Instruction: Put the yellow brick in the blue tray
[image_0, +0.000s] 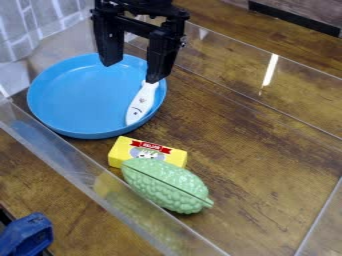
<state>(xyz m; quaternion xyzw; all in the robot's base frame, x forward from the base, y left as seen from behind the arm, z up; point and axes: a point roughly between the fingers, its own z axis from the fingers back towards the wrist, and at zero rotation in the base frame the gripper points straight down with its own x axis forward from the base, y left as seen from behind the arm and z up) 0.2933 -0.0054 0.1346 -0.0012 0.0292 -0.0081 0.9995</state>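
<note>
The yellow brick (147, 153) lies flat on the wooden table, its red-and-grey label facing up, just in front of the blue tray (67, 100). The tray is a wide round dish at the left, and a small white object (140, 103) rests against its right inner rim. My gripper (135, 62) hangs above the tray's right side, black fingers pointing down and spread open with nothing between them. It is behind and above the brick, apart from it.
A bumpy green toy vegetable (170, 187) touches the brick's front right side. Clear plastic walls (80, 170) fence the table at the front and left. A blue object (24, 237) sits outside the wall at the bottom left.
</note>
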